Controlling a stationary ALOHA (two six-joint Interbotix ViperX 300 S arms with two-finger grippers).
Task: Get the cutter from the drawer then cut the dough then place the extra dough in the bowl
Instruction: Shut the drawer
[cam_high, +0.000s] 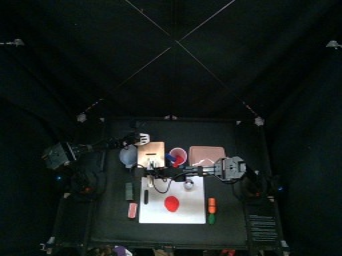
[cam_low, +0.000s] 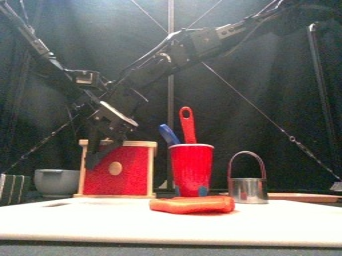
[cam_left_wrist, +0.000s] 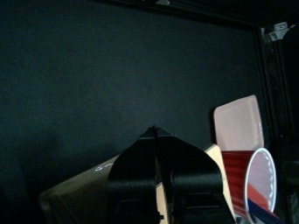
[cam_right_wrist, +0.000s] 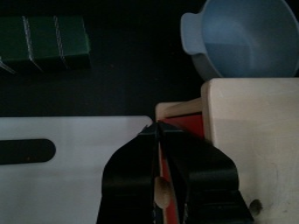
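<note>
The pale wooden box (cam_low: 118, 168) has its red drawer front (cam_right_wrist: 187, 115) facing the table's front edge. My right gripper (cam_right_wrist: 158, 131) is shut, hanging just above and in front of that drawer front. My left gripper (cam_left_wrist: 158, 138) is shut too, held over the box's back and pointing at the curtain. The round metal cutter (cam_low: 246, 181) stands upright on the white cutting board (cam_low: 80, 222), right of the flat red dough (cam_low: 191, 205). The blue-grey bowl (cam_low: 56, 181) sits left of the box.
A red cup (cam_low: 191, 168) with a blue and a red toy knife stands right of the box. The pink tray (cam_high: 205, 155) lies behind the board at the right. A dark green block with pale stripes lies left of the board, near the bowl.
</note>
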